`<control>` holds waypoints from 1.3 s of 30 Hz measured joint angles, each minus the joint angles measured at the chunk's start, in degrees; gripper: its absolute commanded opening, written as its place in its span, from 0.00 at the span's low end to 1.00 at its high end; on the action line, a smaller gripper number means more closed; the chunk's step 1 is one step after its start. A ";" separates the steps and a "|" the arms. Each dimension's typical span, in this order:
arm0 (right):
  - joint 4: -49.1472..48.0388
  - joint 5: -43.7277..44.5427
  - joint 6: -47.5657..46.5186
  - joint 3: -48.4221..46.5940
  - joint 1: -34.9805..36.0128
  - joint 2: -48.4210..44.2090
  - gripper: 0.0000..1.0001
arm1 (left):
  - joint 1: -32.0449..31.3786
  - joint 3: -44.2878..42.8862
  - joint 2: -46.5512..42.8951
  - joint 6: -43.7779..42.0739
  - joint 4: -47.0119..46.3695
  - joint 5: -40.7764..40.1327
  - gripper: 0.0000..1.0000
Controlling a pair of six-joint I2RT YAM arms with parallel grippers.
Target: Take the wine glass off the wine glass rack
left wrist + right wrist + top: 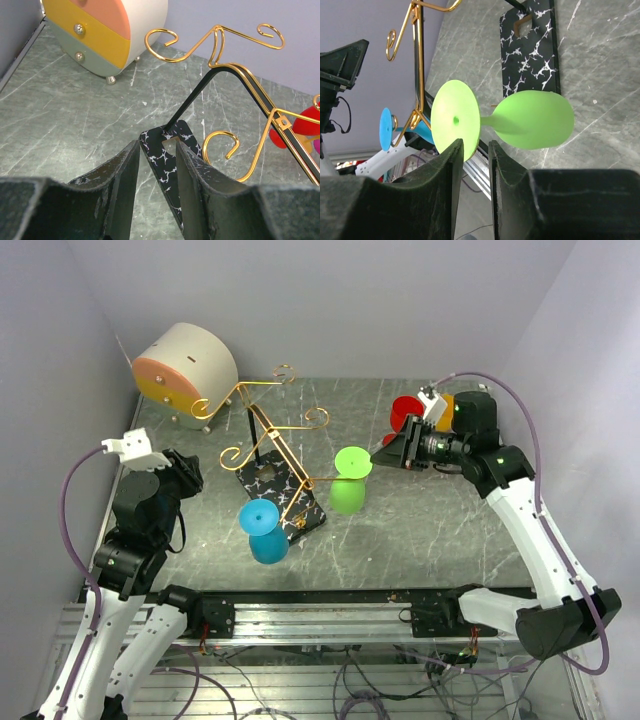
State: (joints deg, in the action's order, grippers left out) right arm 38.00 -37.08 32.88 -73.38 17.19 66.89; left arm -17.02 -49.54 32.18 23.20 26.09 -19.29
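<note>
The wine glass rack stands mid-table on its black white-veined base. A green wine glass hangs upside down from its right arm, and a blue wine glass from its near arm. My right gripper is level with the green glass's foot. In the right wrist view the gripper is open, with the rim of the green foot disc at its fingertips and the bowl beyond. My left gripper is open and empty, well above the table left of the rack base.
A round beige drum with an orange face sits at the back left. A red glass is behind my right gripper. Grey walls close in on the left, back and right. Scroll-curled gold arm ends stick out from the rack.
</note>
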 measured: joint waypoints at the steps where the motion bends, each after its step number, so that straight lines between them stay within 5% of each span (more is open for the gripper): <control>1: 0.00 0.00 0.02 0.31 0.17 0.00 0.26 | 0.00 0.00 0.00 0.00 0.02 0.00 0.46; 39: -4.07 0.87 1.79 0.42 3.52 1.75 0.24 | 0.00 0.00 0.00 0.20 0.31 -0.04 0.46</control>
State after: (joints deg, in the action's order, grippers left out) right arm 33.93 -36.21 34.68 -72.97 20.71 68.64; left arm -17.02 -49.54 32.18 23.40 26.39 -19.33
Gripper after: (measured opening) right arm 0.244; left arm 0.457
